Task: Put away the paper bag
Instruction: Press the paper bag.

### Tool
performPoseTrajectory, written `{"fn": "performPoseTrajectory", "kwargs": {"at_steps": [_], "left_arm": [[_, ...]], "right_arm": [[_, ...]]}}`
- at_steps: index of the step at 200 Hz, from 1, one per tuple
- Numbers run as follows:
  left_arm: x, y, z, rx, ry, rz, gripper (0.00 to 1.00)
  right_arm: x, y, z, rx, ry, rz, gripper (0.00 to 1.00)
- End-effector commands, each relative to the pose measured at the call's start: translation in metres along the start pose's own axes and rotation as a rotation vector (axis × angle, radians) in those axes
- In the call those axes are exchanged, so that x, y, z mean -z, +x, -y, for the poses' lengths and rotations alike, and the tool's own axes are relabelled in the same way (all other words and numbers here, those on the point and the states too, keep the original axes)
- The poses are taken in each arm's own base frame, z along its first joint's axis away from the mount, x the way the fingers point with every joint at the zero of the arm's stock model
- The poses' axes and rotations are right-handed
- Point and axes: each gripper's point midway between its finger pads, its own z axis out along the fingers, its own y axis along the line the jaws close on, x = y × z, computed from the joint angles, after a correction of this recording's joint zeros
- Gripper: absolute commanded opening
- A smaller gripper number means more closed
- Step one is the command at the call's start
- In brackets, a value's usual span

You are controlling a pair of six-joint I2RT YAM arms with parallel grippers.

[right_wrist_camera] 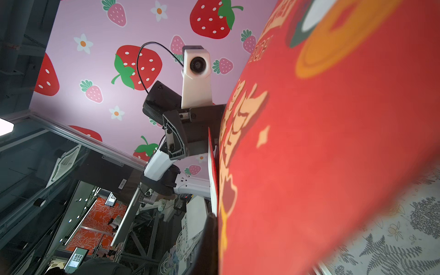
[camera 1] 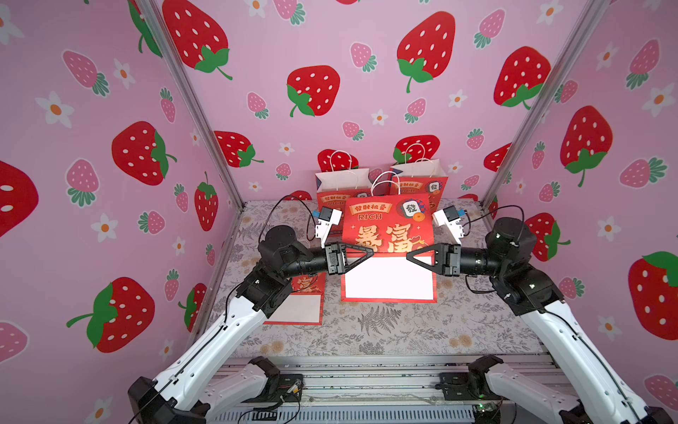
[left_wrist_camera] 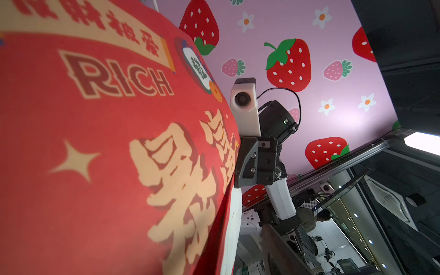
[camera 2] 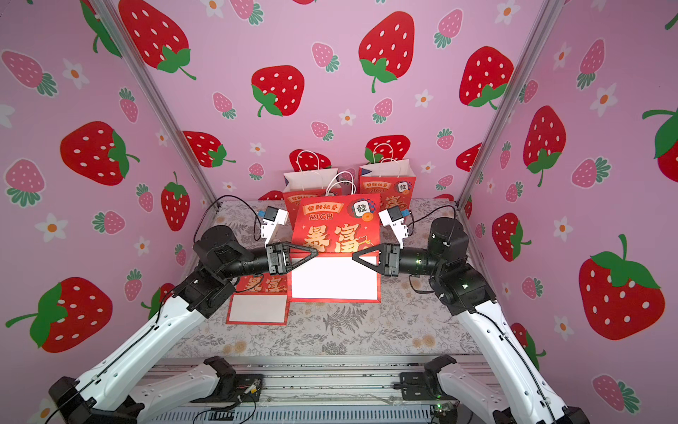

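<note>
The red paper bag (camera 1: 385, 224) (camera 2: 335, 227) printed RICH stands flattened and leaning back mid-table, its white bottom panel (camera 1: 389, 281) folded toward the front. My left gripper (camera 1: 370, 253) sits at the bag's left edge by the fold. In the left wrist view a dark finger (left_wrist_camera: 281, 247) stands apart from the bag (left_wrist_camera: 95, 142), so the jaws are open. My right gripper (camera 1: 410, 256) is at the bag's right edge. Its dark finger (right_wrist_camera: 209, 238) presses against the bag (right_wrist_camera: 333, 142), so it is shut on the bag.
Two more red bags stand open against the back wall (camera 1: 343, 187) (camera 1: 420, 180). A flattened red bag (camera 1: 301, 301) lies partly under my left arm. The floral tablecloth (camera 1: 385, 330) reaches the metal rail at the front, with strawberry walls close around.
</note>
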Motion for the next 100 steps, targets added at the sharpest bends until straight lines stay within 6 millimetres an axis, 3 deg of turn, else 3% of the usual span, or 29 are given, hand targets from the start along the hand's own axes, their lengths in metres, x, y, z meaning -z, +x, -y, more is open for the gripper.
{"fn": "performPoseTrajectory", "kwargs": {"at_steps": [1, 28, 57, 83, 100], "left_arm": [[0.002, -0.028, 0.018, -0.071, 0.025, 0.067, 0.67], [0.0, -0.041, 0.013, -0.063, 0.02, 0.094, 0.59], [-0.003, -0.045, 0.01, -0.053, 0.014, 0.098, 0.23], [-0.003, -0.042, 0.003, -0.044, -0.01, 0.093, 0.01], [-0.001, -0.038, -0.002, -0.042, -0.036, 0.088, 0.0]], "right_arm": [[0.006, 0.009, -0.021, 0.066, -0.051, -0.04, 0.0], [0.007, 0.019, -0.021, 0.064, -0.051, -0.077, 0.0], [0.007, 0.023, -0.013, 0.052, -0.02, -0.083, 0.0], [0.006, 0.019, -0.004, 0.031, 0.024, -0.066, 0.2], [0.005, 0.016, 0.0, 0.024, 0.043, -0.054, 0.31]]}}
